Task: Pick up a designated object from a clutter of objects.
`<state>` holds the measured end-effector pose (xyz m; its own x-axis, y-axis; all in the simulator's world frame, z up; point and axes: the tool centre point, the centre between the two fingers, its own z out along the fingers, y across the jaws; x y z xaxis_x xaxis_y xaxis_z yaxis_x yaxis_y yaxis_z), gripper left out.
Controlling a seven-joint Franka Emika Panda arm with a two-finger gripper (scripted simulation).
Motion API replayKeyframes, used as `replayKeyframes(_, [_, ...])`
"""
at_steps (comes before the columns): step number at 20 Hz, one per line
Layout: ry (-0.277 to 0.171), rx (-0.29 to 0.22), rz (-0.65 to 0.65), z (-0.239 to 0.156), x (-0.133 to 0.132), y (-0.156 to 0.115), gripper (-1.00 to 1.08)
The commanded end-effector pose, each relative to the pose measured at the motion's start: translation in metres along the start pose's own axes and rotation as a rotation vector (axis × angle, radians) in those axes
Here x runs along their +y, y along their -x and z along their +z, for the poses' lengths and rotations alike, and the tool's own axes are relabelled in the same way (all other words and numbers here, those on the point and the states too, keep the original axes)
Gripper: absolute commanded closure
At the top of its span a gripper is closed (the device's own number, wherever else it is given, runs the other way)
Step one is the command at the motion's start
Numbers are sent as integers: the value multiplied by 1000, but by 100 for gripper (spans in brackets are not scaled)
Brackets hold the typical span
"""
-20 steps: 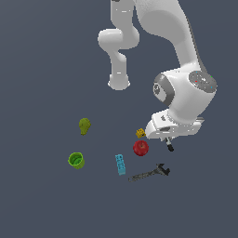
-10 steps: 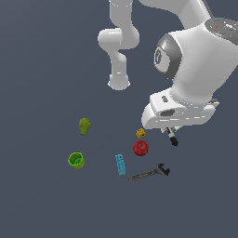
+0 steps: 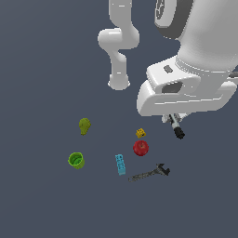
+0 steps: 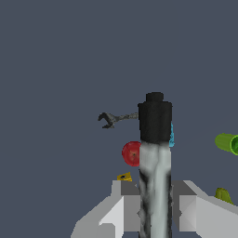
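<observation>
The designated object, a white marker (image 3: 175, 125) with a black cap, hangs in the air, well above the floor, to the exterior view's right of the clutter. My gripper (image 3: 172, 119) is shut on its white barrel, and the cap points down and away from the hand. The wrist view shows the marker (image 4: 155, 148) running straight out between the two grey fingers (image 4: 122, 197) of my gripper (image 4: 155, 201). The big white hand hides most of the fingers in the exterior view.
On the floor lie a red apple (image 3: 141, 148), a yellow brick (image 3: 141, 133), a light-blue brick (image 3: 121, 164), a dark wrench (image 3: 148, 173), a green cup (image 3: 76, 160) and an olive pear (image 3: 84, 125). The arm's base (image 3: 119, 82) stands behind them.
The hand has risen with the marker held in it, looming larger toward the exterior camera. The items on the floor have stayed put.
</observation>
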<state>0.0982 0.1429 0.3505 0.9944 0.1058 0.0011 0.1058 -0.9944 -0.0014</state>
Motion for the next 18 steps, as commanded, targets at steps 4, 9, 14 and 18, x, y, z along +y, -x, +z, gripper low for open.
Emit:
replayKeyframes(4, [1,-1,0,-30,10,-8,108])
replayKeyframes(9, [1,-1,1,-44,15,-13,108])
replayKeyframes(14, [1,-1,1,-50,17,-16,108])
replayKeyframes(18, [1,-1,1,-50,16,-16,108])
